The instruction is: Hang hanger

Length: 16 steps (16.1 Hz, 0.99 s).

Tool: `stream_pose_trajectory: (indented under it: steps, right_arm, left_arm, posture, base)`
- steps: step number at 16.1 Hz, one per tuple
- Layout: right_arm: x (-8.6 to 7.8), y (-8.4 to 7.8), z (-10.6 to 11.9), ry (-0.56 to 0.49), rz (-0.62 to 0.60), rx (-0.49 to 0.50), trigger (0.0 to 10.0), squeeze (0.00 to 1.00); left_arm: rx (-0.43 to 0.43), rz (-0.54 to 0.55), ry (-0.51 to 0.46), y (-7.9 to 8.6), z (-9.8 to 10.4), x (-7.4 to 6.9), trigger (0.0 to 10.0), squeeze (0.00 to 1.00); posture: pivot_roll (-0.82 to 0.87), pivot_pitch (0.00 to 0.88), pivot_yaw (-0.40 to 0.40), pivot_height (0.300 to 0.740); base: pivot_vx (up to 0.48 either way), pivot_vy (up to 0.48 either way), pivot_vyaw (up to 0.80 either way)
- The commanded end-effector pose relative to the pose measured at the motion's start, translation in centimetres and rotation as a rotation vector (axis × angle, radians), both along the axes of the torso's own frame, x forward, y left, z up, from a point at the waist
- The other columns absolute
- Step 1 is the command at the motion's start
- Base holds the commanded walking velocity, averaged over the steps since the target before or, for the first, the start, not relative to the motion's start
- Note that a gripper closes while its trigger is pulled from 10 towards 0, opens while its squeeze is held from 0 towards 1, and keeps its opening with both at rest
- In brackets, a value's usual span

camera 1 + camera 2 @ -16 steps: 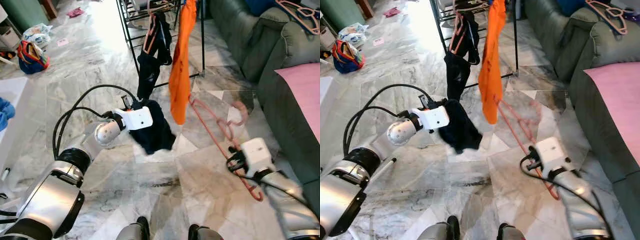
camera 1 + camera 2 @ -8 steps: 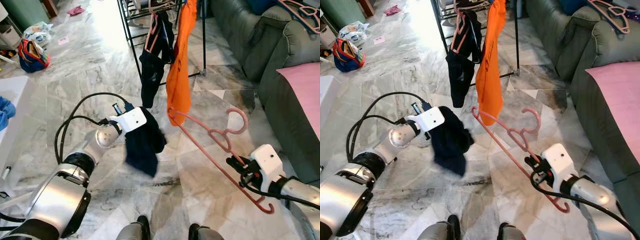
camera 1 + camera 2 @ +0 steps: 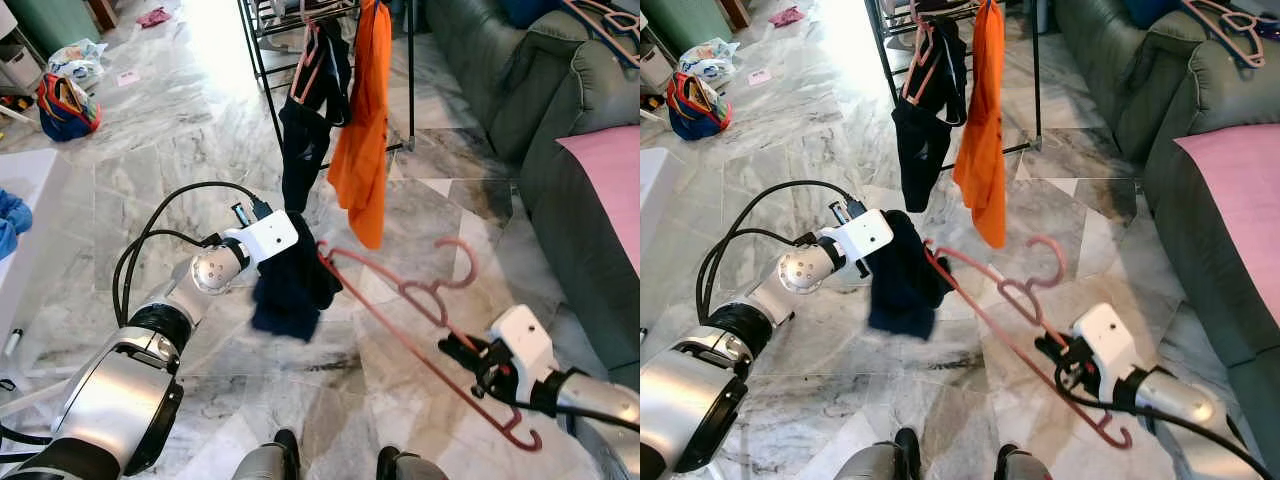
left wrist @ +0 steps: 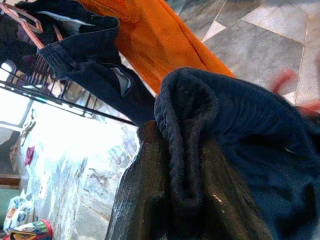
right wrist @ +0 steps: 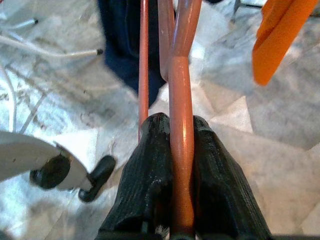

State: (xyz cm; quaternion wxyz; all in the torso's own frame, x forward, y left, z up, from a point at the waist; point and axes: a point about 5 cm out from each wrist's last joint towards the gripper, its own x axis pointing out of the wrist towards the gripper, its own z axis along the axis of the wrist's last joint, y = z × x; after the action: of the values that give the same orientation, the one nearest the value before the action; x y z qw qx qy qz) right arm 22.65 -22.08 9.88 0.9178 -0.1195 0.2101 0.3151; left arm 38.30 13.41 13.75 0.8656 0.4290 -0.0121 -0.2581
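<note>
I see my right gripper [image 5: 182, 150] pinching the salmon-pink plastic hanger [image 3: 420, 320] between its 2 fingers, low over the marble floor [image 3: 150, 150]. My left gripper [image 4: 185, 170] is clamped on a dark navy knit garment [image 3: 290, 285]; the hanger's far tip seems to touch it, near the black drying rack [image 3: 262, 60].

Left arm: silver, reaching forward and inward from the lower left, elbow bent, black cables looping over the forearm; white wrist housing. Left hand [image 4: 185, 200]: black fingers [image 4: 145, 190] closed on a fold of the dark blue garment [image 3: 292, 290], cloth bunched between them

Right arm: reaching forward from the lower right, forearm low, white wrist housing. Right hand [image 5: 181, 160]: two black fingers [image 5: 150, 170] pressed together on the bar of the pink hanger [image 3: 400, 300]
</note>
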Motion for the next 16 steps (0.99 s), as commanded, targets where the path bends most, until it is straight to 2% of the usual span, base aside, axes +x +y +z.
stream_pose_trajectory:
  steps: [1, 5, 7, 12, 16]
  right_arm:
    - [-0.6, 0.1, -0.5, 0.04, 0.033, -0.013, 10.0, 0.0]
    - [-0.6, -1.5, -1.3, 0.062, 0.015, -0.158, 10.0, 0.0]
    - [-0.5, -1.3, -1.4, 0.062, 0.017, -0.154, 10.0, 0.0]
    - [-0.9, 0.4, -1.9, 0.088, 0.084, -0.113, 10.0, 0.0]
    - [-1.3, 0.2, -1.7, 0.1, 0.101, -0.114, 10.0, 0.0]
  left_arm:
    - [-0.004, 0.006, -0.012, 0.7, 0.3, 0.0, 10.0, 0.0]
    - [-0.006, 0.019, -0.006, 1.2, 0.3, 0.1, 10.0, 0.0]
    - [-0.007, 0.017, -0.008, 1.2, 0.5, 0.1, 10.0, 0.0]
    - [-0.011, -0.001, -0.001, 1.1, 0.8, 0.2, 10.0, 0.0]
    - [-0.012, -0.003, 0.009, 1.1, 0.5, 0.0, 10.0, 0.0]
  posture:
    - [-0.06, 0.232, 0.113, 0.74]
    - [-0.06, 0.231, 0.112, 0.74]
    - [-0.05, 0.228, 0.116, 0.74]
    - [-0.05, 0.231, 0.12, 0.74]
    - [-0.05, 0.233, 0.118, 0.74]
  base:
    - [0.0, 0.0, 0.0]
    - [0.0, 0.0, 0.0]
    - [0.0, 0.0, 0.0]
    - [0.0, 0.0, 0.0]
    - [0.0, 0.0, 0.0]
